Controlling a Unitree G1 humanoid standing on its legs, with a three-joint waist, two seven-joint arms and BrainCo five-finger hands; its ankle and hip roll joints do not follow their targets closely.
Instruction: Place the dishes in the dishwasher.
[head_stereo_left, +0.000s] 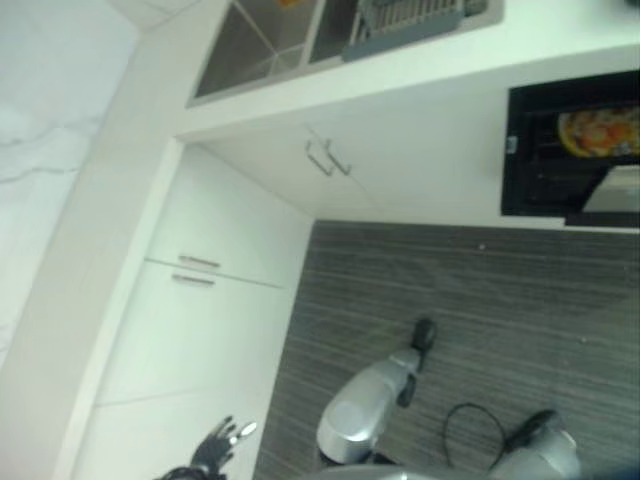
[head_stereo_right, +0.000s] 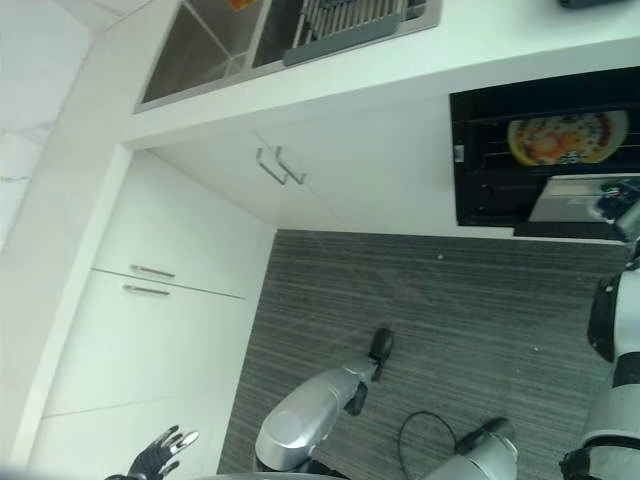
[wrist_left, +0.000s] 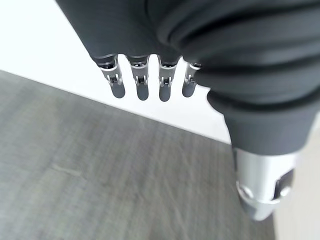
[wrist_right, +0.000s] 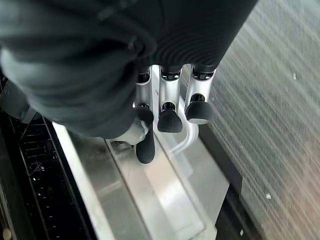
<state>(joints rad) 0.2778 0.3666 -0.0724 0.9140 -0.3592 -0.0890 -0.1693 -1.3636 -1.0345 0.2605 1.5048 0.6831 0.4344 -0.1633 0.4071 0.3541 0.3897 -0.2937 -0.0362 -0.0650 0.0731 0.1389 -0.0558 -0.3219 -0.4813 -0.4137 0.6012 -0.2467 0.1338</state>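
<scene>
dishwasher (head_stereo_right: 545, 160): open, dark inside, set in the white cabinets; its door (wrist_right: 150, 195) is folded down
inside it: one yellow patterned plate (head_stereo_right: 565, 137), standing on the upper rack
sink (head_stereo_right: 200, 50): two basins, a grey dish rack (head_stereo_right: 350, 22) over one
right hand (wrist_right: 167, 117): fingers curled, just above the door
left hand (wrist_left: 145, 82): fingers straight, empty, low by the cabinet fronts
floor (head_stereo_left: 480, 300): grey striped

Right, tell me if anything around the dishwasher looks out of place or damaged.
Nothing stands out. The dishwasher is open with a colourful plate standing in its rack. The right hand hangs over the silver door edge, and the left hand hangs idle by the white cabinets.
</scene>
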